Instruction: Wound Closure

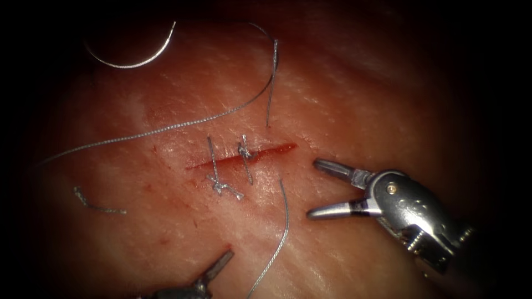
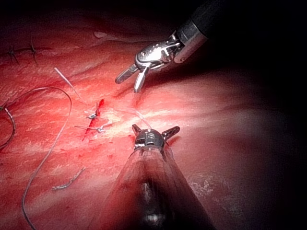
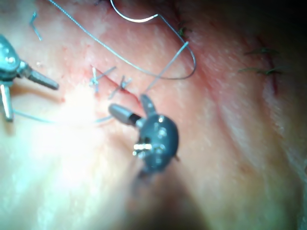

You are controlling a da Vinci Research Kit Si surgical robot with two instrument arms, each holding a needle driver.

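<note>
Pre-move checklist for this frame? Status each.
1. Right end effector empty: ok, jaws open, holding nothing.
2. Left end effector empty: ok, jaws open.
3. Needle located: ok, lying free on the tissue, up left of the cut, not in the tissue.
4. Thread free of both tools: ok.
5. Stitches across the cut: two tied; right end unclosed.
6. Knot tightness: cannot tell.

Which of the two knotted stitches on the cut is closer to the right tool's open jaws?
The right-hand stitch, nearer the cut's open end; the other stitch sits further left from the right tool.
</note>
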